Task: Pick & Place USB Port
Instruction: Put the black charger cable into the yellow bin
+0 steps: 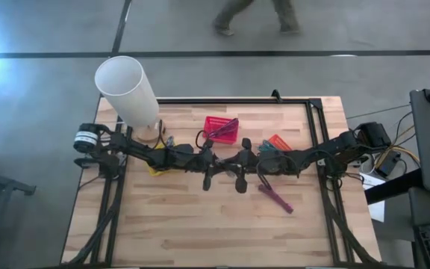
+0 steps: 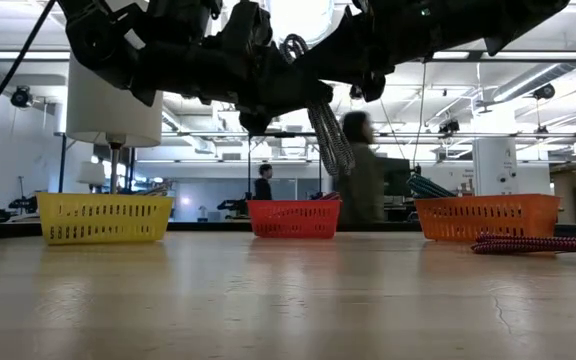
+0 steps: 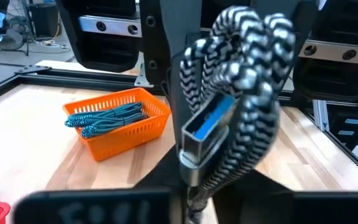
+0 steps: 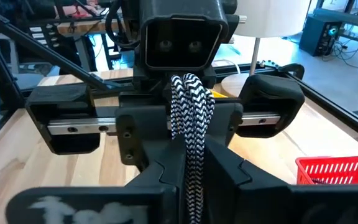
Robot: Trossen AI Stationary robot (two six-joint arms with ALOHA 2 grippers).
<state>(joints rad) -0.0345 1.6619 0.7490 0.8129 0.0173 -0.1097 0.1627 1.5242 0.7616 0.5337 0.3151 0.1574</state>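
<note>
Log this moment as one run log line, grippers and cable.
black-and-white braided USB cable held mid-air over table centre | right gripper shut on it | left gripper nearly shut, holding it too | purple cable on table

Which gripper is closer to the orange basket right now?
Right. The right gripper hangs mid-table, just left of the orange basket in the high view; the left gripper faces it from farther left, the black-and-white cable between them.

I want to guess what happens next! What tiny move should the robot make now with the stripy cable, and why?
Probably the right gripper should open its fingers and let go of the black-and-white cable. The left gripper's fingers are nearly shut on the cable, which the right gripper also holds up above the table.
</note>
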